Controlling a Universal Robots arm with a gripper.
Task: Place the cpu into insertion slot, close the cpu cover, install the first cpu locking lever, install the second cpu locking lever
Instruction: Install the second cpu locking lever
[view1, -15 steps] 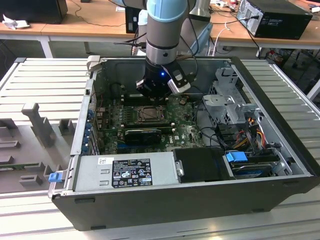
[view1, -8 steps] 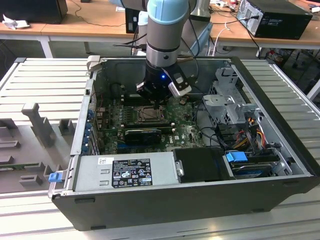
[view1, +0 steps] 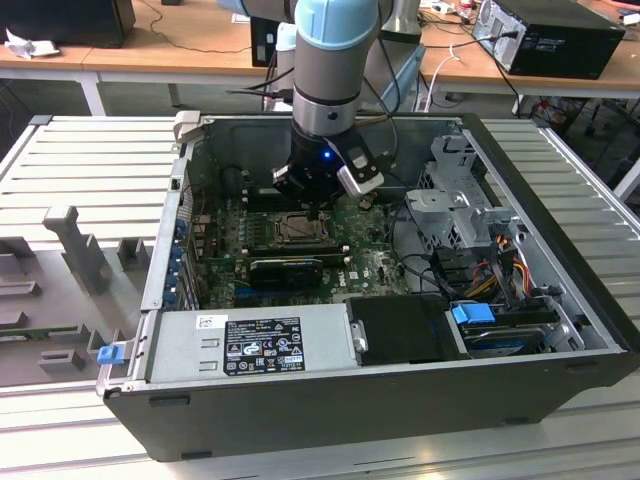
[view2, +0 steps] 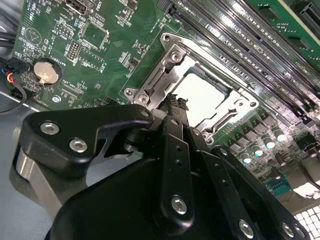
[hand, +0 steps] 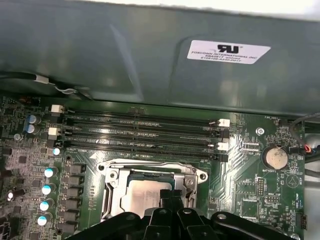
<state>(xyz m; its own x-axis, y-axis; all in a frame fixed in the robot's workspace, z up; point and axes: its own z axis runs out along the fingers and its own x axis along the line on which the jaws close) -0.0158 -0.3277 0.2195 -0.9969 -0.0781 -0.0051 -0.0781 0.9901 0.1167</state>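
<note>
Inside the open computer case, the cpu lies flat in the insertion slot, framed by the cpu cover.
The chip looks light, rigid and fragile, best held by its edges; the gripper hovers just above it, fingertips drawn narrow, holding nothing.

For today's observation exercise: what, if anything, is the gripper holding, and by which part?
Nothing visibly held: the gripper hangs over the cpu, which lies in the insertion slot.
</note>
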